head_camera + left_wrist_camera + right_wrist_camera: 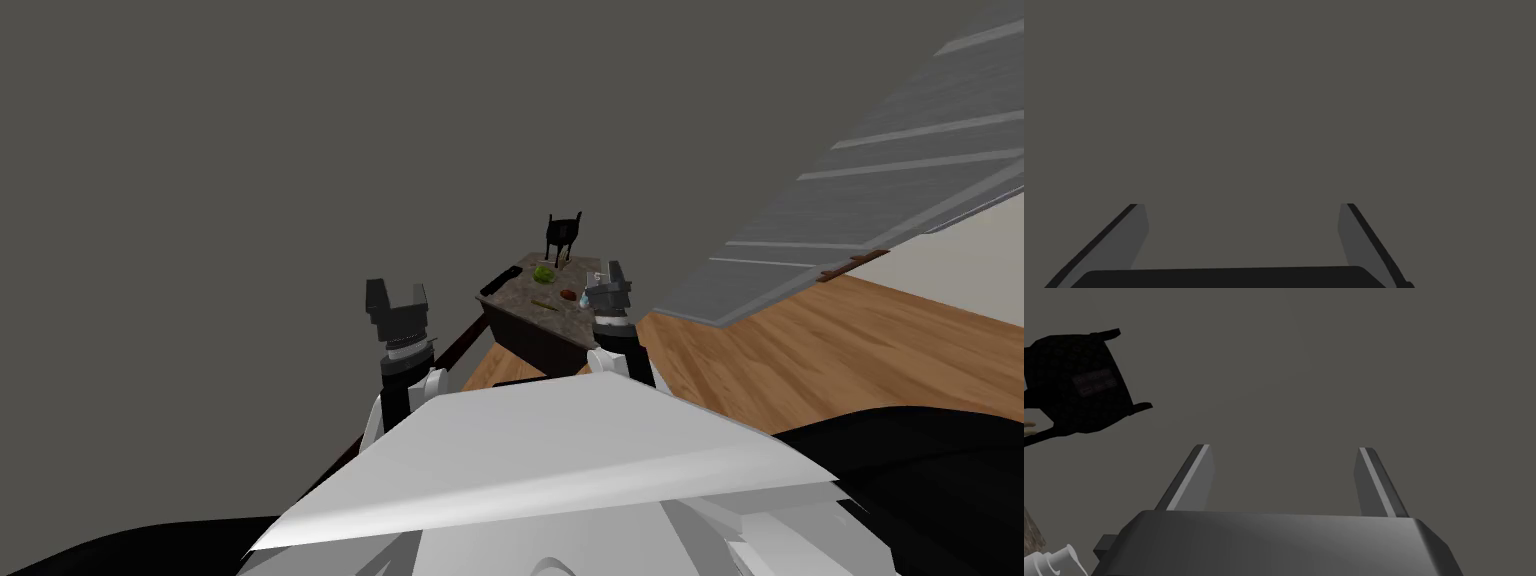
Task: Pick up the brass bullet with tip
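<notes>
A flat dark grey wall (250, 150) rises behind everything, with warm wood-plank floor (800, 340) to one side and a grey slatted surface (880, 190) with pale strips above it. Against the wall stands a small desk (520, 318) with a dark body and a mottled, stone-like grey-brown top. The left claw (397, 292) is held up well apart from the desk's left corner, its two blades spread wide and empty against the grey wall in its wrist view (1241, 205). The right claw (610, 283) sits at the desk's right edge, also spread open with nothing between its blades (1284, 448). A black legged object (562, 238) stands at the far edge, matte and angular, and looms beside the right claw (1079, 398). A whitish bottle (1054, 560) lies just beside that claw. A black bar (503, 278) rests along the left edge, and a green lump (542, 272) lies by the black object's feet. Near the middle of the top lie a reddish-brown blob (568, 295) and, just beside it toward the near edge, a slim yellowish-olive sliver (543, 304), most likely the brass bullet. It is too small to make out its tip.
</notes>
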`<state>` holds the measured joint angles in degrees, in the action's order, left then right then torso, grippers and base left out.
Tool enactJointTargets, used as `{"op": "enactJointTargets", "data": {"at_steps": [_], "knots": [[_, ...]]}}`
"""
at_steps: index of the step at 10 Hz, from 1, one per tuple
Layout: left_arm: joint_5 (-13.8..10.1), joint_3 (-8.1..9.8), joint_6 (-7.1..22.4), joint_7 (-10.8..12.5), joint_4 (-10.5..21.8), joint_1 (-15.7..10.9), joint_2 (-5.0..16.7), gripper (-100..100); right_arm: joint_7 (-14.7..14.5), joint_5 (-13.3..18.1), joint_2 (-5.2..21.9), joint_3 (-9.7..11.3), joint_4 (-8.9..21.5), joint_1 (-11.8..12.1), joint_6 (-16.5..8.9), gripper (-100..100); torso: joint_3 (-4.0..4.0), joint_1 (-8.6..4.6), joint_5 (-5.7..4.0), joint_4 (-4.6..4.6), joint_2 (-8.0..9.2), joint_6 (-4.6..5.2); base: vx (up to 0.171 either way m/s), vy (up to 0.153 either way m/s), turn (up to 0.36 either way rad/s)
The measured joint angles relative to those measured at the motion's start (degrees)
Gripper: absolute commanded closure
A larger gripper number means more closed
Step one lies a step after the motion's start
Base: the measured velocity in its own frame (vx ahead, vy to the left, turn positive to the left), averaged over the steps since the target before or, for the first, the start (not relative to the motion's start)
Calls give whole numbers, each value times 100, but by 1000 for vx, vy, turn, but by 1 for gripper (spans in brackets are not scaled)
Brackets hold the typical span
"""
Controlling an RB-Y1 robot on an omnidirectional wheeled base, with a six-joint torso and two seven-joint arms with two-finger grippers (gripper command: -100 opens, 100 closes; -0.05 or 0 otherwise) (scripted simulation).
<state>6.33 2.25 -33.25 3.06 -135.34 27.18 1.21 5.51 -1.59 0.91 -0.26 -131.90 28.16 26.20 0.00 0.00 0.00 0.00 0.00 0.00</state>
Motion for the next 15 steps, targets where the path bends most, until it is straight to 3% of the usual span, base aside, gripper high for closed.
{"op": "enactJointTargets", "data": {"at_steps": [1, 5, 8, 11, 15], "knots": [[0, 0, 0, 0, 0, -1, 0, 0, -9, 84, 144, 57, 46, 12, -10, -100, 7, 10, 2, 2, 14, -1, -92, 49, 48], [0, -1, 0, 0, 0, -2, -1, 0, -29, 590, 778, 484, 181, 585, 159, -100, 31, 32, 8, 12, 53, 0, -120, 83, 76], [0, -1, 0, 0, 0, -2, -1, 0, -45, 1093, 1298, 827, 679, 915, 328, -100, 35, 41, 9, 13, 61, -2, -133, 98, 108], [0, -1, 0, 0, 0, -2, -1, 0, -22, 1532, 1763, 1072, 906, 1268, 354, -100, 28, 29, 7, 11, 47, -2, -100, 72, 124], [0, -1, 0, 0, 0, -1, 0, 0, 27, 2037, 2318, 1297, 1280, 1549, 350, -100, 18, 14, 4, 8, 30, -2, -71, 54, 115]]}}
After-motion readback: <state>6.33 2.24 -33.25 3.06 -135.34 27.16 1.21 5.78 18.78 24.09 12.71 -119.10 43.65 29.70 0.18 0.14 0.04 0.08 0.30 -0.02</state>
